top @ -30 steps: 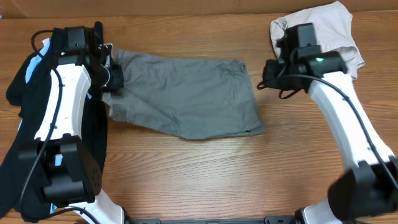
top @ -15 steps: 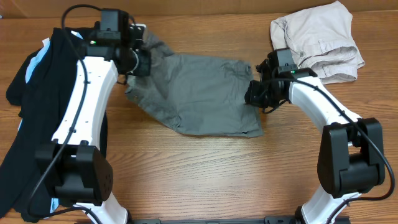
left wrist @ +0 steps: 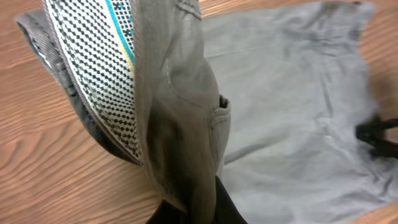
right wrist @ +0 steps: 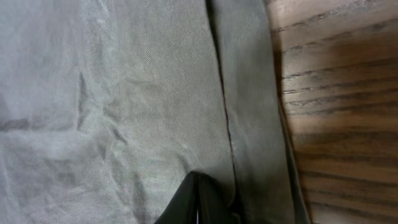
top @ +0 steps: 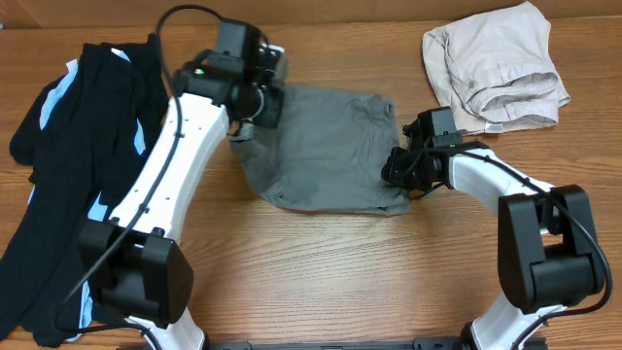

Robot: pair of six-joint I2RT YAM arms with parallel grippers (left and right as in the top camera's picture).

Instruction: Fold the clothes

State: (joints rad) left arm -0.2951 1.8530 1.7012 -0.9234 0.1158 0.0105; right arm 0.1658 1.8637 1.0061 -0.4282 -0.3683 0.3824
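Here's the left end effector (top: 255, 97) at the far left corner of the grey shorts (top: 326, 146), clamped tight on the cloth, and the left wrist view shows that corner bunched and held up off the table (top: 340, 272), turned inside out so a black-and-white checked lining (left wrist: 102, 74) with a teal stripe faces the camera! The rest of the shorts lies flat across the middle of the table, left edge slanting up toward the raised corner. Over on the right, the right end effector (top: 400, 167) sits low on the shorts' right edge; its dark fingers (right wrist: 196, 199) look drawn together and pressed onto the grey fabric just beside the hem seam, though I cannot tell whether any cloth is pinched between them. Far right, the beige garment (top: 496, 63) lies crumpled, well apart from the shorts, and the black garment (top: 68, 194) with light-blue stripes sprawls down the left side, under the left arm
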